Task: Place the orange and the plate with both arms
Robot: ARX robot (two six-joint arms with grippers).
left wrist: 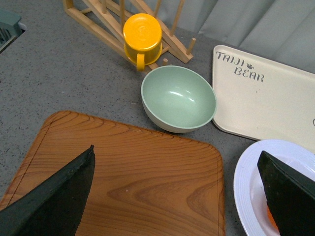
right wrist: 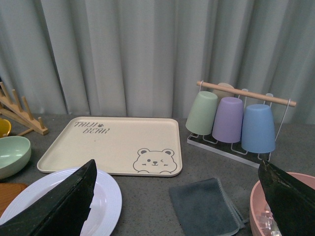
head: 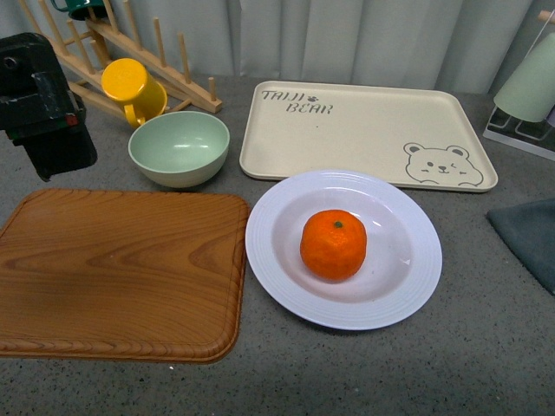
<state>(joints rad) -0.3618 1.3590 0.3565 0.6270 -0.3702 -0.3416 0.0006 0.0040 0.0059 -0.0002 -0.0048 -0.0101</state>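
The orange [head: 334,244] sits in the middle of the white plate [head: 401,295], which lies on the grey table in front of the bear tray. In the left wrist view, a sliver of the orange [left wrist: 269,217] shows behind one finger, on the plate [left wrist: 245,183]. My left gripper [left wrist: 175,150] is open and empty, hovering over the wooden board to the left of the plate. Its arm [head: 43,108] shows at the far left of the front view. My right gripper [right wrist: 177,163] is open and empty, to the right of the plate [right wrist: 106,196], and is out of the front view.
A wooden board [head: 121,269] lies left of the plate. Behind it are a pale green bowl [head: 179,147], a yellow mug [head: 132,87] and a wooden rack [head: 165,56]. The bear tray [head: 364,130] lies behind the plate. A grey cloth [head: 529,238], a cup rack [right wrist: 236,118] and a pink bowl [right wrist: 263,206] are at the right.
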